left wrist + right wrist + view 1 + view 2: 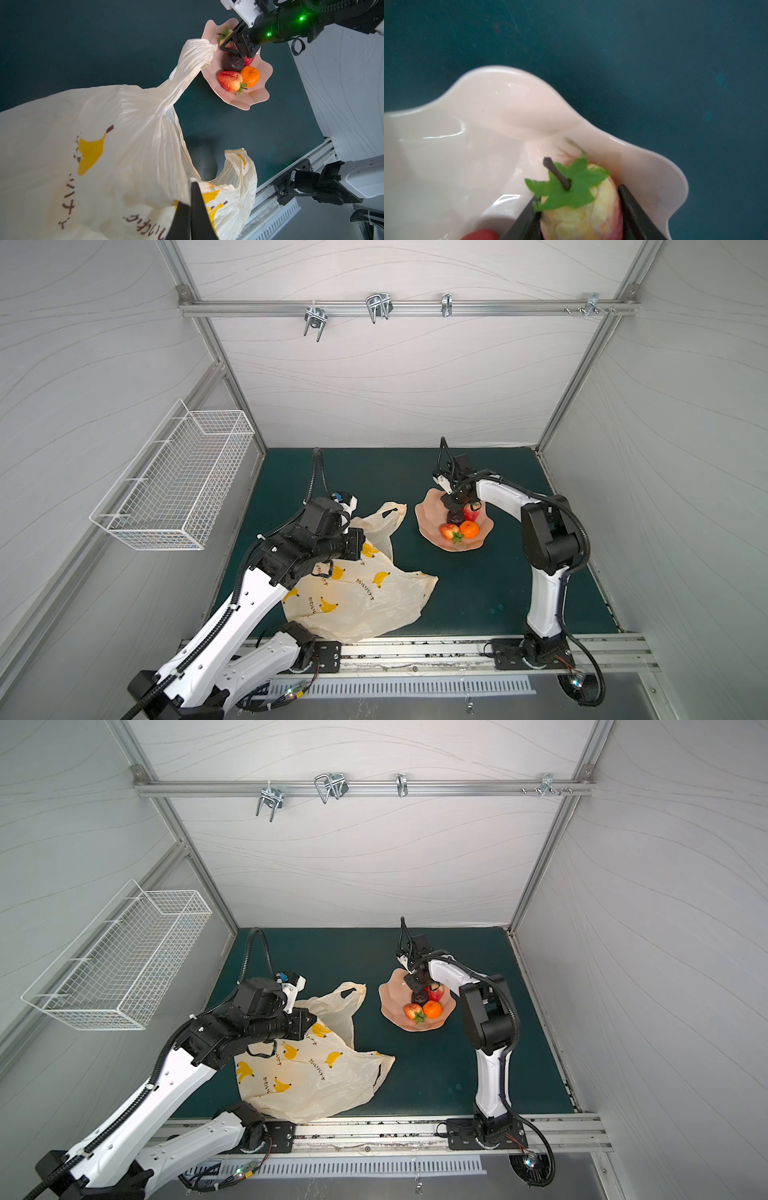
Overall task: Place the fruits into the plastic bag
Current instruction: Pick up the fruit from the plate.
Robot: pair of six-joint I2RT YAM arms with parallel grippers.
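While the plastic bag [116, 116] is pinched by the left gripper [190, 199], the strawberry [581, 220] squeezed in the right gripper [578, 194] should be raised straight off the pink dish [477, 124].

A dark green mat [478, 589] covers the floor of a white-panelled booth framed in aluminium. Toward the back of the mat sits a glossy pink dish [429, 512] with a wavy rim. A white wire basket [174, 481] hangs on a side wall. High on the back wall, a metal rail [498, 308] carries several silver hooks [378, 306]. A slotted white strip [399, 688] runs along the front edge.
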